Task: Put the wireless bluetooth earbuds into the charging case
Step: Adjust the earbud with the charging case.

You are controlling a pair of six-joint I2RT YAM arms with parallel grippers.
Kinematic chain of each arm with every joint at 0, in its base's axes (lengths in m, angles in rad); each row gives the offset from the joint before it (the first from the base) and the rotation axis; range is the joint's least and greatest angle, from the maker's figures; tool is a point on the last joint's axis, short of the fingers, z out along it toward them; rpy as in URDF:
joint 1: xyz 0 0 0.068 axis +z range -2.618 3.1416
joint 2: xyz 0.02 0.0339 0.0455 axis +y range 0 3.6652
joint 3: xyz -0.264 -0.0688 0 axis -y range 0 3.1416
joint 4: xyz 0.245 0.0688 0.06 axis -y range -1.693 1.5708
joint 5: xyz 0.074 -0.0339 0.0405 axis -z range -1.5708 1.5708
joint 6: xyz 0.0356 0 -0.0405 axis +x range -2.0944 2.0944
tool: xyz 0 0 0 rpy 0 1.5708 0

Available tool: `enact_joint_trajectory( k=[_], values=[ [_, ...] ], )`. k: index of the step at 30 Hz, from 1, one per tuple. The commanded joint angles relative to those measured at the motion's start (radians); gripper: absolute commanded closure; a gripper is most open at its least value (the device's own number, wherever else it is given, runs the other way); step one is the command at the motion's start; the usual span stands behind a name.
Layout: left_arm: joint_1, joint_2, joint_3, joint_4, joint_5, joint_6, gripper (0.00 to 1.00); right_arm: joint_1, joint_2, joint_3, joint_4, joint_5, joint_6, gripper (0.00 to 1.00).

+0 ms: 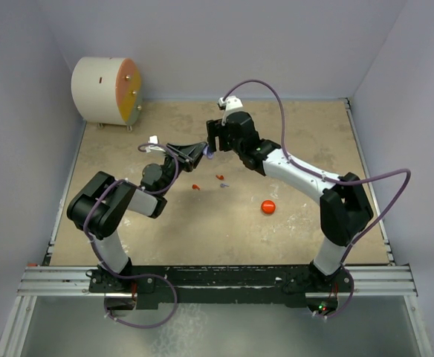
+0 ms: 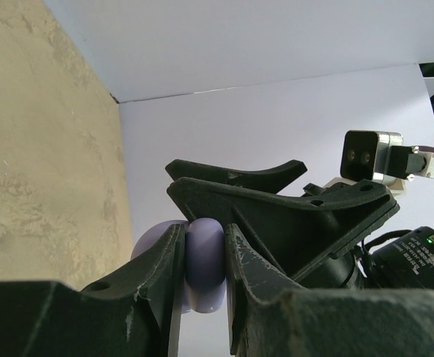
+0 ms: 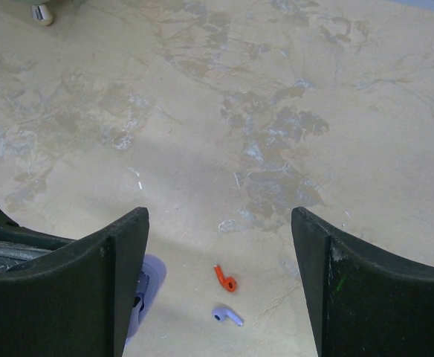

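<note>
Counts, top view. Earbuds: three seen. There are two red, the first red earbud (image 1: 195, 187) and the second red earbud (image 1: 220, 177), and one lavender earbud (image 1: 224, 184). All lie on the desk (image 1: 128, 223), left of the red case (image 1: 268, 207) and slightly farther from the arm bases than it. The lavender one is just beside the second red one. I cannot find a fourth earbud in any view. The right wrist view shows only one red earbud (image 3: 224, 278) and the lavender earbud (image 3: 227, 316), near each other but apart.

Cases: two. The red case sits alone on the desk. The lavender case (image 2: 204, 271) is left of the red case and farther from the arm bases than the earbuds.

Pincers: two. The left pincer (image 2: 204, 234) is clamped on the lavender case. The right pincer (image 3: 218, 223) is spread wide with nothing in it, just beside the lavender case; desk and two earbuds show through the gap.

Hard to read: the fingers (image 2: 157, 282) cover most of the lavender case, so lid state is unclear. The right wrist view shows only a sliver of it (image 3: 151, 277). The case does not touch the desk.
</note>
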Motion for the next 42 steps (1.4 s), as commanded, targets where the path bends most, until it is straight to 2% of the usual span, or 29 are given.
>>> enact_joint_trajectory(
  k=[1, 12, 21, 27, 34, 42],
  values=[
    [-0.001, -0.015, 0.025, 0.067, 0.013, 0.023, 1.00, 0.006, -0.058, -0.013, 0.048, 0.019, 0.023, 0.20],
    [-0.001, -0.030, -0.003, 0.047, -0.009, 0.000, 1.00, -0.015, -0.096, 0.037, 0.069, 0.087, -0.002, 0.20],
    [0.010, -0.023, 0.057, -0.069, -0.034, -0.039, 1.00, -0.015, -0.275, -0.100, 0.092, 0.089, -0.032, 0.21],
    [0.034, 0.034, 0.117, -0.037, -0.017, -0.104, 1.00, -0.015, -0.342, -0.166, 0.104, 0.033, -0.075, 0.22],
    [0.042, 0.048, 0.162, -0.048, -0.001, -0.131, 1.00, -0.014, -0.337, -0.225, 0.128, -0.008, -0.069, 0.22],
    [0.039, 0.036, 0.153, -0.062, 0.002, -0.120, 1.00, -0.013, -0.300, -0.221, 0.151, -0.038, -0.069, 0.22]
  ],
)
